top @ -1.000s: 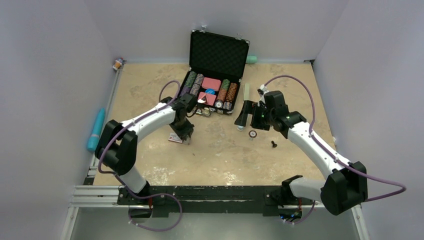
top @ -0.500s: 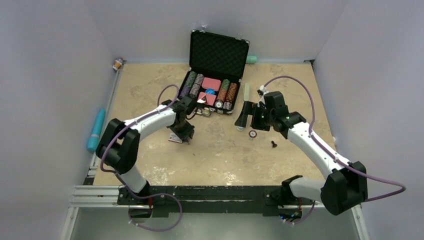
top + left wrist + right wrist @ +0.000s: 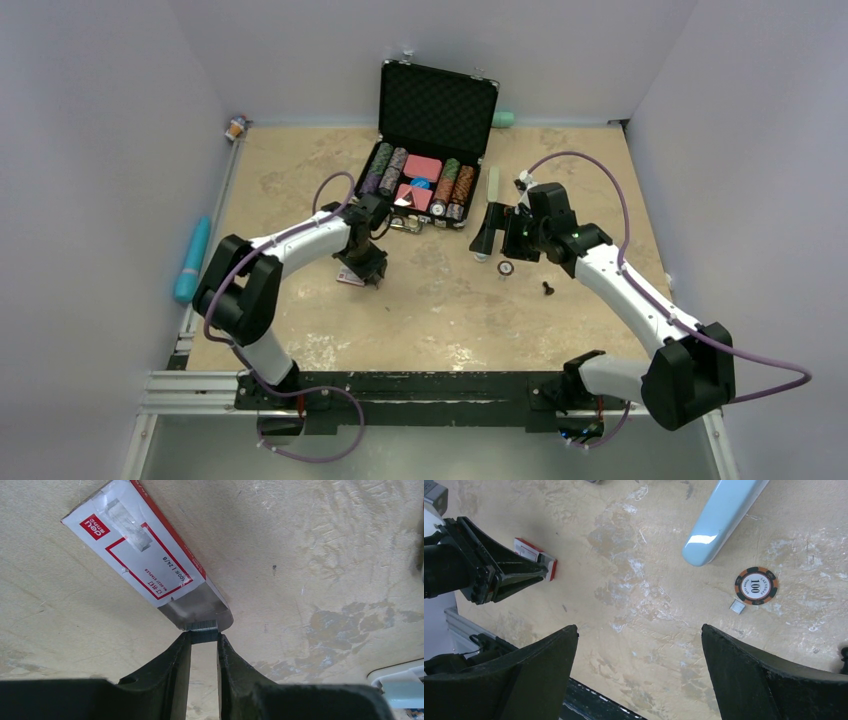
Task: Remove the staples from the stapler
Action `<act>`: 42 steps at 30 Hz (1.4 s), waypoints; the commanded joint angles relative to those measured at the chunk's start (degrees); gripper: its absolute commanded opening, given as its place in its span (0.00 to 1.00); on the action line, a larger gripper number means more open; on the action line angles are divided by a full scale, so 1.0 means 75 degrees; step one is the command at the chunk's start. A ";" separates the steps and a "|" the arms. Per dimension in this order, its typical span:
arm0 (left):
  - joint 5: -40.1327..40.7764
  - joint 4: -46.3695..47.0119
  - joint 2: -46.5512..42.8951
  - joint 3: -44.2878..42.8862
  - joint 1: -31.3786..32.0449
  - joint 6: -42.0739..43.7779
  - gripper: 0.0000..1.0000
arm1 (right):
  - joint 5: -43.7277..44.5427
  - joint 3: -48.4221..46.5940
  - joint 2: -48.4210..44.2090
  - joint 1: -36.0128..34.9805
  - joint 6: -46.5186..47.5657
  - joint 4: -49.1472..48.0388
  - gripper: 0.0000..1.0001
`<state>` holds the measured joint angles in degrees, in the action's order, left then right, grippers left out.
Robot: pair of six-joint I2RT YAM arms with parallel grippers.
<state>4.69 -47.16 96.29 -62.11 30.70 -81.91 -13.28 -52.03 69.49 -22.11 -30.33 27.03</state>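
Observation:
My left gripper (image 3: 203,636) is shut on a short silvery strip of staples (image 3: 204,626), pinched between its fingertips at the open end of a red-and-white staple box (image 3: 145,565) lying on the table. In the top view the left gripper (image 3: 368,270) is low over that box (image 3: 349,279). The pale blue stapler (image 3: 724,515) lies on the table beyond my right gripper (image 3: 636,627), which is wide open and empty above bare table. In the top view the stapler (image 3: 492,188) lies just left of the right wrist.
An open black case (image 3: 437,100) of poker chips stands at the back centre. A loose poker chip (image 3: 756,585) and a small silvery piece (image 3: 737,607) lie near the stapler. A small black part (image 3: 548,289) lies to the right. A teal object (image 3: 192,258) lies off the left edge.
The left arm has shifted very slightly at the staple box. The right arm has not moved.

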 commanded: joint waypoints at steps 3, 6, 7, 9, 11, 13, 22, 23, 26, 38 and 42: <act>0.0016 0.0107 0.0156 -0.0062 -0.0113 -0.0080 0.21 | -0.0143 -0.0018 0.0016 -0.0012 0.0153 -0.0238 0.98; 0.0107 0.0006 0.0158 -0.0153 -0.0123 -0.0017 0.21 | -0.0128 -0.0024 0.0018 -0.0005 0.0156 -0.0220 0.98; 0.0137 -0.0020 0.0149 -0.0156 -0.0130 -0.0004 0.21 | -0.0119 -0.0034 0.0025 -0.0011 0.0153 -0.0223 0.98; 0.0201 -0.0016 0.0133 -0.0126 -0.0134 -0.0015 0.24 | -0.0116 -0.0041 0.0027 -0.0005 0.0153 -0.0223 0.98; 0.0190 0.0010 0.0144 -0.0116 -0.0144 -0.0013 0.25 | -0.0127 -0.0053 0.0044 -0.0006 0.0163 -0.0223 0.98; 0.0171 0.0015 0.0149 -0.0130 -0.0144 0.0004 0.27 | -0.0128 -0.0051 0.0052 -0.0005 0.0165 -0.0218 0.98; 0.0285 0.0005 0.0062 -0.0239 -0.0159 0.0125 0.42 | -0.0116 -0.0053 0.0039 -0.0005 0.0165 -0.0206 0.98; 0.0284 0.0000 0.0063 -0.0255 -0.0156 0.0144 0.42 | -0.0116 -0.0057 0.0030 -0.0005 0.0165 -0.0208 0.98; 0.0305 -0.0004 0.0023 -0.0307 -0.0157 0.0202 0.42 | -0.0116 -0.0057 0.0039 -0.0010 0.0165 -0.0200 0.98; 0.0383 -0.0548 -0.0563 -0.1140 -0.0159 0.1718 0.71 | 0.0367 -0.0410 -0.0043 -0.0005 0.0342 0.0204 0.98; 0.0532 -0.0731 -0.1003 -0.1110 -0.0156 0.2459 0.87 | 0.1189 -0.0434 -0.0172 -0.0014 0.0358 0.0588 0.99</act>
<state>6.57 -49.80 93.60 -68.73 30.00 -71.09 -10.90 -52.73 70.00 -22.11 -28.95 28.77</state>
